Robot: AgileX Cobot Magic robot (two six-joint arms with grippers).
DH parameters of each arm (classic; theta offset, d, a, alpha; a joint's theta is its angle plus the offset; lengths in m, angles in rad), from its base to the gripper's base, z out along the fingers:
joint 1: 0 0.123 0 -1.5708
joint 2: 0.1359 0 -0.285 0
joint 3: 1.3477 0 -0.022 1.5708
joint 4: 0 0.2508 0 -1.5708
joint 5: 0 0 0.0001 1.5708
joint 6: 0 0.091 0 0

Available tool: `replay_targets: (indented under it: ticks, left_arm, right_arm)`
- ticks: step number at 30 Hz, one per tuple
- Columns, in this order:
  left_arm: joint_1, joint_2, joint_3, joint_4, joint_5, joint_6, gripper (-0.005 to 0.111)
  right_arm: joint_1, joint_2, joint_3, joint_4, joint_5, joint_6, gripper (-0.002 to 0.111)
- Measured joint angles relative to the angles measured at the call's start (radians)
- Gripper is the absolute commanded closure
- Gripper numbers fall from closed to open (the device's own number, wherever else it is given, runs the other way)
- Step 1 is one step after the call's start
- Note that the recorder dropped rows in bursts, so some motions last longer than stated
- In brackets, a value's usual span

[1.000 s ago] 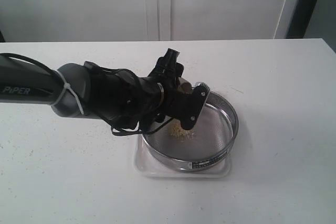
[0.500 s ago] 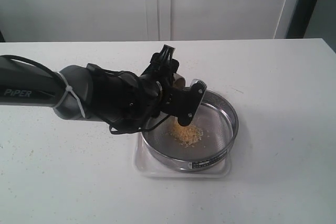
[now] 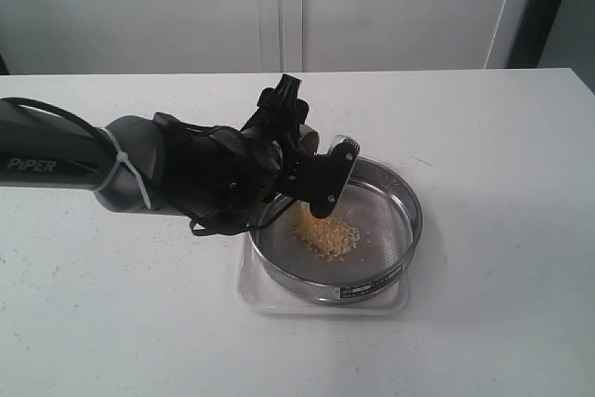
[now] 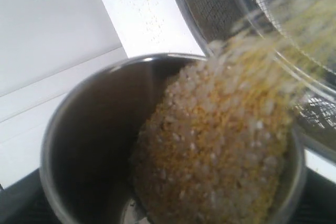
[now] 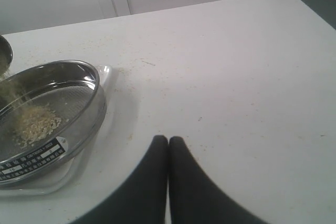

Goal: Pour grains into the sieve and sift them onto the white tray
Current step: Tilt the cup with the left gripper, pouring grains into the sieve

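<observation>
Locate the black left pincer (image 3: 316, 163) at 9 o'clock, jaws spread wide around a small round stainless-steel cup (image 4: 89, 140) tipped over the rim. Read pouring as partly done: fine yellow and whitish grains (image 3: 325, 234) heaped near mid-mesh in the wide round stainless-steel sieve (image 3: 404, 202), with plenty left in the cup. Find the sieve seated on the flat white plastic tray (image 3: 249, 293). Treat emptying and sifting as outstanding. Cannot confirm any grains beneath the mesh. Note the black right pincer (image 5: 168, 153) at 3 o'clock, pressed closed, empty, above the white tabletop (image 5: 236, 66).
</observation>
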Motion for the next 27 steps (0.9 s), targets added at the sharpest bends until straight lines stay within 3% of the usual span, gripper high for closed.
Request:
replay_targets:
  ticks: [8,27]
  left_arm:
    - [-0.002,0.000,0.000,0.000,0.001,0.012,0.107]
    - [-0.006,0.000,0.000,0.000,0.003,0.248,0.107]
  right_arm:
    - [0.000,0.000,0.000,0.000,0.000,0.000,0.108]
    - [0.000,0.000,0.000,0.000,0.000,0.002,0.108]
